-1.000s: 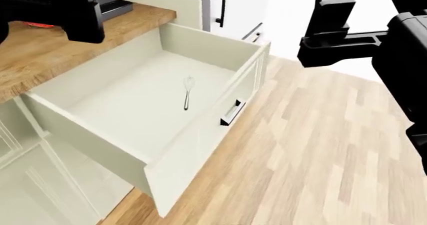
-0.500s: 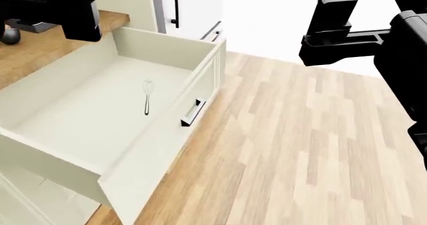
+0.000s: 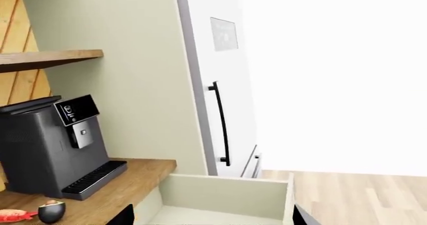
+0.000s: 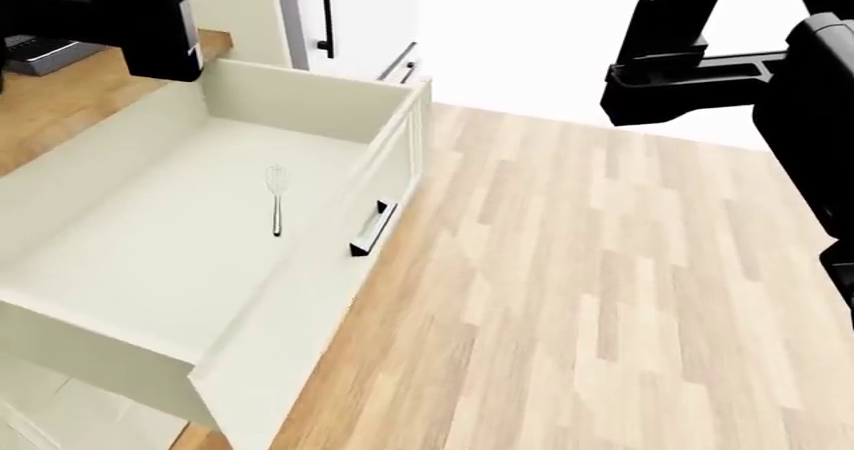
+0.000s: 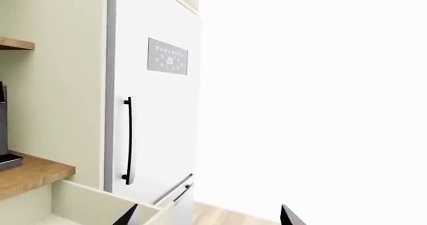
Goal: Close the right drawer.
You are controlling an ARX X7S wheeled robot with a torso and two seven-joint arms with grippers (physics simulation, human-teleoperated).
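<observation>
So your right drawer (image 4: 200, 230) is pulled all the way out, lower left in the head view, with a small whisk (image 4: 276, 198) lying on its pale floor and the black bar handle (image 4: 372, 228) facing the wood floor (image 4: 601, 300). Both arms are up high, well apart from it. Left gripper (image 3: 212, 217) and right gripper (image 5: 208, 216) jaws look spread, holding nothing
</observation>
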